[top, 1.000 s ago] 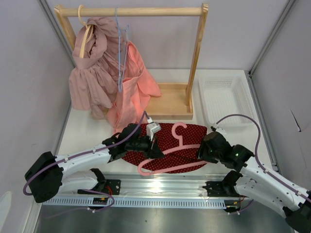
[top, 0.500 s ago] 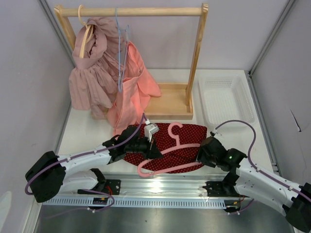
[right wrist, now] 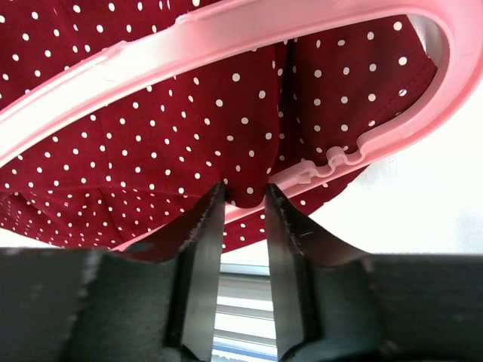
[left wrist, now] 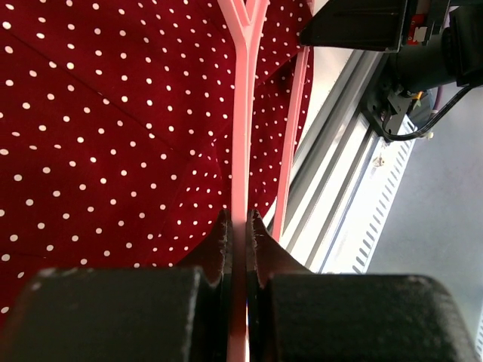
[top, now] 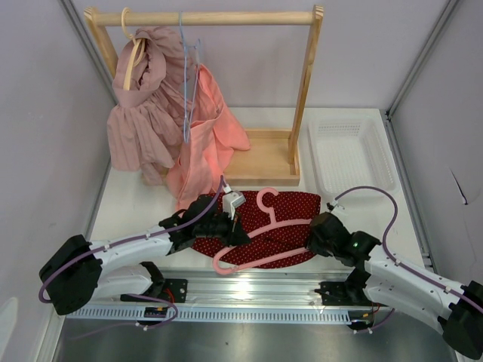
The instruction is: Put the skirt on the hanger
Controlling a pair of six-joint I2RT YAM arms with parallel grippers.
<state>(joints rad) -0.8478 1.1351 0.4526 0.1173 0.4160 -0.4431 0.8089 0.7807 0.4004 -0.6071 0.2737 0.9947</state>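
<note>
Three hangers, three garments, two tools and one white basket [top: 351, 158] are in sight. The pink hanger [top: 273, 224] lies across the dark red dotted skirt [top: 294, 205] on the worktop [top: 136, 204] between the tools, its hook pointing away from them. The left tool [left wrist: 238, 219] is clamped tight on one hanger arm. The right tool [right wrist: 241, 200] has its fingers a little apart at the skirt's hem, with the hanger's notched bar just ahead of the tips; whether they pinch anything cannot be told. Beyond the left tool a wooden rack [top: 306, 90] carries a wooden hanger [top: 130, 53] under a mauve ruffled garment [top: 139, 113], and a blue wire hanger [top: 186, 83] by a salmon garment [top: 207, 136]. The basket sits beyond the right tool.
</note>
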